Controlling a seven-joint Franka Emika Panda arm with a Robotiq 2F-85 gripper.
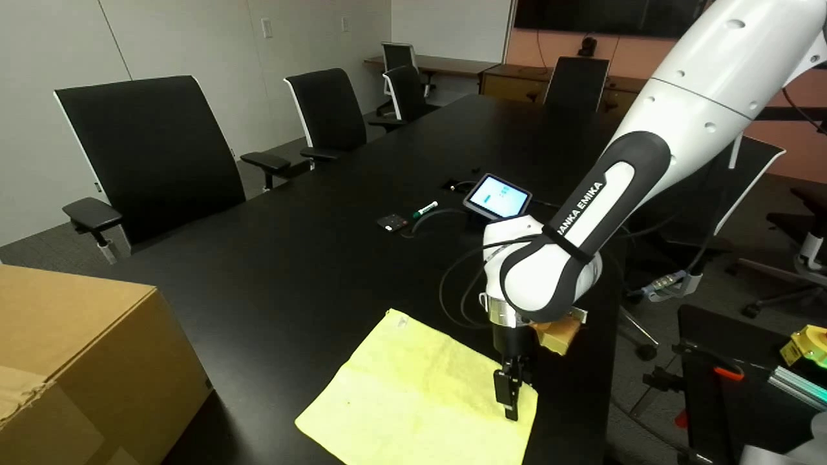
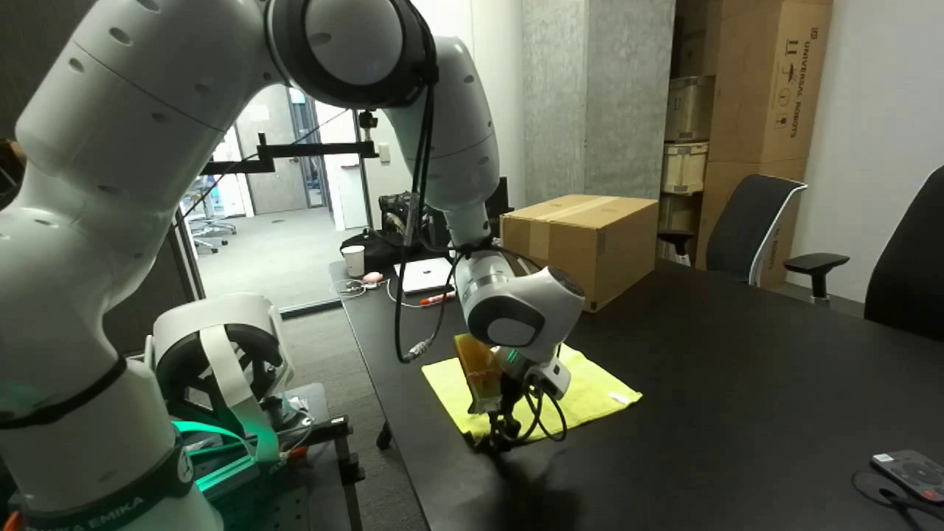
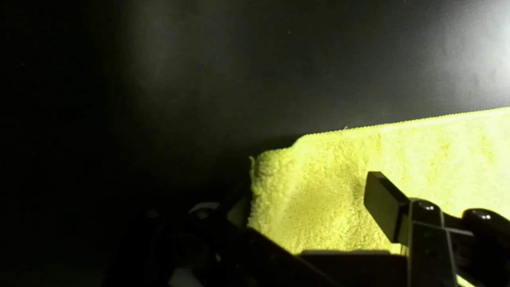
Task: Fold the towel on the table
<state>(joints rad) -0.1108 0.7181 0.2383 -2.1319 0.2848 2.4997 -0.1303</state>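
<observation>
A yellow towel (image 1: 400,394) lies spread flat on the black table (image 1: 291,258). It also shows in an exterior view (image 2: 594,387), partly hidden behind the arm. My gripper (image 1: 509,413) points down at one corner of the towel, on the side near the table's edge. It also shows in an exterior view (image 2: 503,435), where its fingers are hard to make out. In the wrist view the gripper (image 3: 312,205) is open, its fingers apart on both sides of the towel corner (image 3: 318,191). The corner is slightly raised and wrinkled between them. The left finger is dark and lies at the towel's edge.
A cardboard box (image 1: 97,361) stands on the table beyond the towel, also in an exterior view (image 2: 590,243). A touch panel (image 1: 497,196), a green marker (image 1: 425,209) and a remote (image 1: 392,223) lie farther along. A laptop (image 2: 424,276) and cup (image 2: 354,260) are near the far end.
</observation>
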